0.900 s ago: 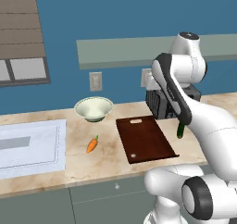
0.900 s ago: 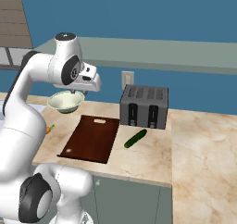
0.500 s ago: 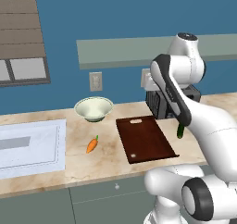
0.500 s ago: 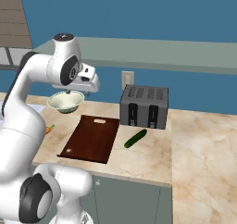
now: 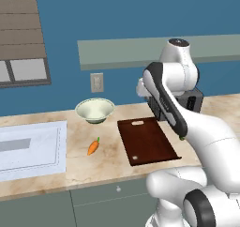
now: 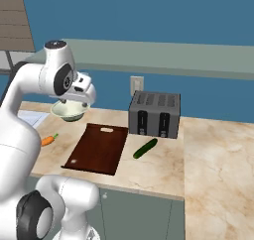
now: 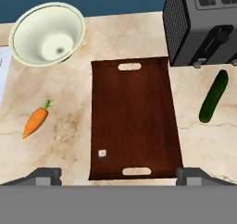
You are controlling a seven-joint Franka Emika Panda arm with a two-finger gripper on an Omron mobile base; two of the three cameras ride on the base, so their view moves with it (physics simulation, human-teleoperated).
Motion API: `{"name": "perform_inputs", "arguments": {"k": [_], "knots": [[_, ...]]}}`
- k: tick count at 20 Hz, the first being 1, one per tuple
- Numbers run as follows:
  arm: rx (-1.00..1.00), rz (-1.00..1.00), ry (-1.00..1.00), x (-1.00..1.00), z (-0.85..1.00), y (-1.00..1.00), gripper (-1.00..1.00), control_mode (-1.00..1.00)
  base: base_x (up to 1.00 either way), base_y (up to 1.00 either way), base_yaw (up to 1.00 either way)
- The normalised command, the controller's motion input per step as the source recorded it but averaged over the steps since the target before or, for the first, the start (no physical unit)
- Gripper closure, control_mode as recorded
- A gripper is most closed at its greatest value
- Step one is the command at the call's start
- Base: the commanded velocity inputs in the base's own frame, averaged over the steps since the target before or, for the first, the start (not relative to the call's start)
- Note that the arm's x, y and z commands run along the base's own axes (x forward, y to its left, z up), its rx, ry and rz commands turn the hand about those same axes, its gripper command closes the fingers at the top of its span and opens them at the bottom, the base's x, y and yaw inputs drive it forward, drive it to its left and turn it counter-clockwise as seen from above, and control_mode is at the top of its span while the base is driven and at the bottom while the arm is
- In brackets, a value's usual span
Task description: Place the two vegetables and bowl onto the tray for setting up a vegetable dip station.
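A: Where do the 3 items sit?
B: Around the tray (image 7: 133, 121): carrot (image 7: 35, 120) left, bowl (image 7: 47, 33) upper-left, cucumber (image 7: 213, 96) right.
A: The gripper (image 7: 118, 175)?
B: Spread wide, empty. The cucumber looks stiff, probably slick; it should be pinched mid-length.

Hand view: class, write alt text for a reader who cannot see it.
A dark reddish-brown tray lies bare on a marble counter, seen from above. A carrot and pale bowl sit left of it, a cucumber right, beside a toaster.

Dark wood-grain tray (image 7: 134, 121), glossy ceramic bowl (image 7: 46, 33), marbled counter (image 7: 65, 121).
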Motion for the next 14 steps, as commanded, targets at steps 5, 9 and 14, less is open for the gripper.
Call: {"name": "perform_inputs", "arguments": {"k": [5, 9, 14], "knots": [[0.0, -0.06, 0.0, -0.02, -0.19, 0.35, -1.0, -1.0, 0.0, 0.0, 0.0], [0.0, -0.08, 0.0, 0.02, -0.16, 0.36, -1.0, -1.0, 0.0, 0.0, 0.0], [0.0, -0.11, -0.02, 0.03, -0.14, 0.36, -1.0, -1.0, 0.0, 0.0, 0.0]]}}
